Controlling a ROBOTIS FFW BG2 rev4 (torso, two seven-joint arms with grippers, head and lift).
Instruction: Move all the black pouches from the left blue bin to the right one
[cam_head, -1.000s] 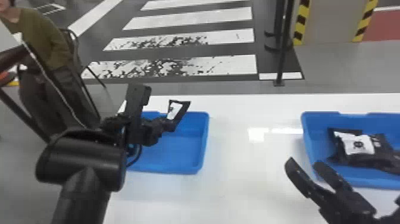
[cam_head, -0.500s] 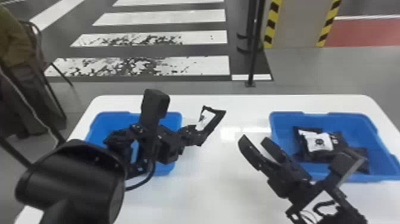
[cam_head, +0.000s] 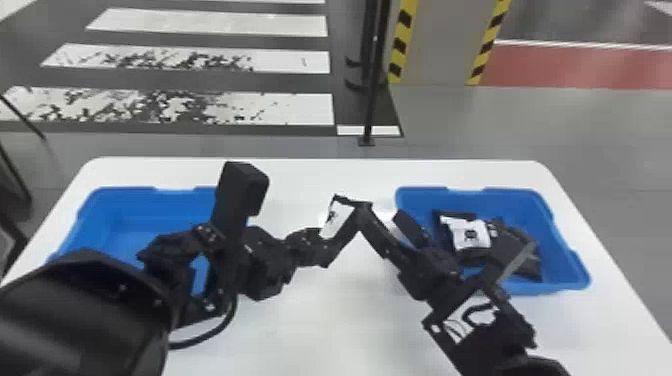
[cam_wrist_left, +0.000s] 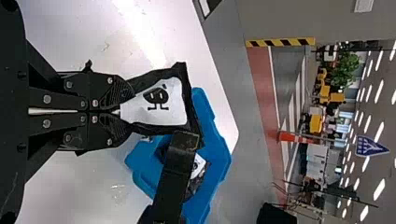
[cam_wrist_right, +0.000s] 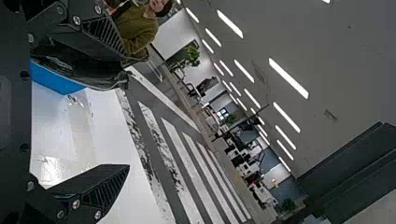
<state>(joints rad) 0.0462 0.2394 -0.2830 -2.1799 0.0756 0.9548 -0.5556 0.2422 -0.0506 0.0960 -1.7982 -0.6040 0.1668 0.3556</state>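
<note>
Blue left bin (cam_head: 120, 220) is set well to the left of the right bin (cam_head: 505, 194). Nearer that right bin, a black pouch (cam_wrist_left: 161, 105) is clamped in the left gripper (cam_wrist_left: 120, 111), its free end pointed rightward. By that end the right gripper (cam_head: 382, 212) is held with fingers apart; a handover seems intended, the right bin being nearer it. Inside, more pouches (cam_head: 467, 235) are piled.

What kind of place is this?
Probably a big indoor hall, maybe a lab or showroom: it has ceiling lights, a crosswalk like a street's, and a red-and-white barrier pole.
</note>
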